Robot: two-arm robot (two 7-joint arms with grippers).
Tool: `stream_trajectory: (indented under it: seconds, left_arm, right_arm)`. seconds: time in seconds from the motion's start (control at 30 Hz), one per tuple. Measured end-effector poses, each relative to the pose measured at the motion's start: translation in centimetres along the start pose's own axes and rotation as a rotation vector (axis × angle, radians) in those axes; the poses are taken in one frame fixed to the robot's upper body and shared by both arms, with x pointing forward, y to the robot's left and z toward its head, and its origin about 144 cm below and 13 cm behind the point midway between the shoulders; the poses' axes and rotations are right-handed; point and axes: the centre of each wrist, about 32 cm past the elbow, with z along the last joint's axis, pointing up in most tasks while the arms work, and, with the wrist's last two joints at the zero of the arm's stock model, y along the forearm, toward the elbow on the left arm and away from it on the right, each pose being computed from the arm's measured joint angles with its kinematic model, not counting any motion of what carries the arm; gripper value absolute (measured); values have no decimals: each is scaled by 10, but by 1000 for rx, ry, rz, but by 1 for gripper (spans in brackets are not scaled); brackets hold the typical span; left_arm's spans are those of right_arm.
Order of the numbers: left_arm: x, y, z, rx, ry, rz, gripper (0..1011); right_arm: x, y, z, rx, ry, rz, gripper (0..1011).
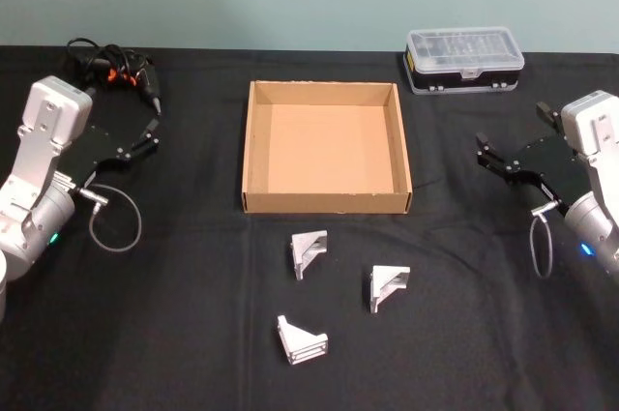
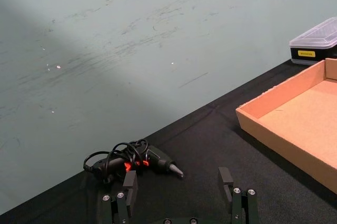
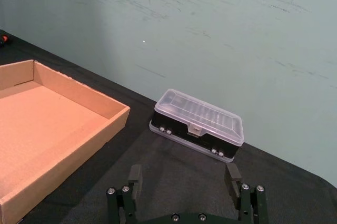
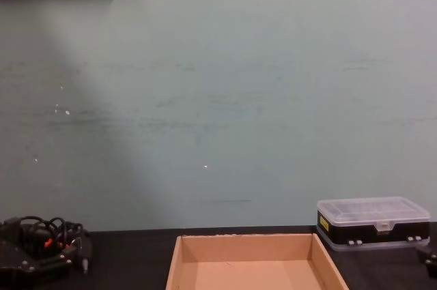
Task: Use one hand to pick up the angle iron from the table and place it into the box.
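Observation:
Three pale grey angle irons lie on the black table (image 1: 174, 334) in front of the box: one (image 1: 308, 251) nearest it, one (image 1: 388, 286) to the right, one (image 1: 301, 341) closest to me. The tan cardboard box (image 1: 326, 201) sits empty at the table's middle; its wall shows in the left wrist view (image 2: 279, 137), the right wrist view (image 3: 79, 134) and the chest view (image 4: 252, 241). My left gripper (image 1: 148, 132) hangs open at the far left, well away from the irons, fingers (image 2: 129, 186) spread. At the far right my right gripper (image 1: 490, 158) is open too, fingers (image 3: 135, 177) apart.
A black case with a clear lid (image 1: 465, 59) stands behind the box on the right, also seen close to the right gripper (image 3: 197, 129). A small power tool with a coiled cable (image 1: 121, 70) lies at the back left (image 2: 139, 161). A green wall rises behind the table.

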Motion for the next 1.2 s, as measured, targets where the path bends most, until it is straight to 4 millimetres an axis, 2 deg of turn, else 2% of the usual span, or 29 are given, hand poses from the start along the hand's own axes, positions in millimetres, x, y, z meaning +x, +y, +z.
stream_trajectory:
  seconds: [0.33, 0.53, 0.73, 0.83, 0.9, 1.0, 1.2]
  left_arm:
    - [0, 0, 0, 0, 0, 0, 1000]
    - [0, 0, 0, 0, 0, 0, 1000]
    - [0, 0, 0, 0, 0, 0, 1000]
    - [0, 0, 0, 0, 0, 0, 1000]
    - [0, 0, 0, 0, 0, 0, 1000]
    - [0, 0, 0, 0, 0, 0, 1000]
    - [0, 0, 0, 0, 0, 0, 1000]
  right_arm:
    - [4, -3, 3, 6, 36, -5, 1000]
    - [16, -6, 17, 55, 63, 19, 1002]
    - [34, -6, 40, 121, 64, 75, 1002]
    - [50, -5, 56, 142, 69, 141, 1002]
    - [53, -5, 59, 142, 73, 158, 1002]
    - [68, -5, 75, 128, 62, 245, 1002]
    - [82, -4, 99, 102, 11, 397, 1000]
